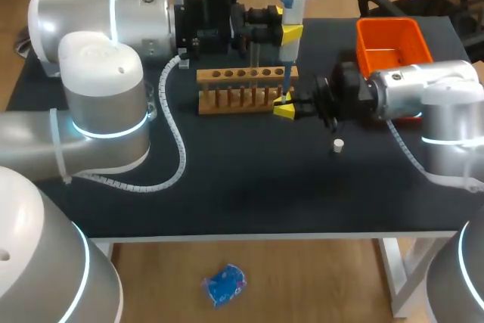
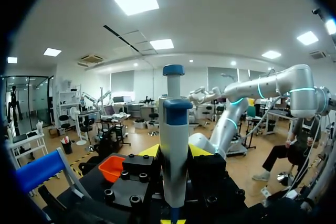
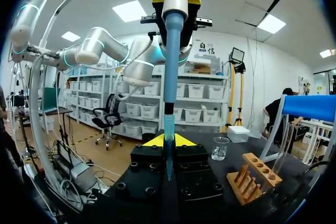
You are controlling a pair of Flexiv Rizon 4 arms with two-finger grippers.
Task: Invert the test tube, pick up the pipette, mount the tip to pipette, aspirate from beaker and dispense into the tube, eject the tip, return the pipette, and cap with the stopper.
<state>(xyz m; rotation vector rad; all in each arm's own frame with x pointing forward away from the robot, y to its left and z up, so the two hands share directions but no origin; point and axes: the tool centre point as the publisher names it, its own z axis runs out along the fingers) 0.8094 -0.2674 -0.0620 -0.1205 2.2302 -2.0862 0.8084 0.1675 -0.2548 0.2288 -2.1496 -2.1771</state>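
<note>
One orange bin (image 1: 389,35), one loose stopper (image 1: 338,144)

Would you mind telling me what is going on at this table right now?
The left gripper holds the pipette upright beside the wooden rack. The right gripper grips the blue tip at the pipette's lower end, so tip mounting seems under way. The white stopper lies loose on the table.

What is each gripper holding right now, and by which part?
Left gripper clamps the pipette around its grey body. Right gripper pinches the tip near its narrow lower end.
</note>
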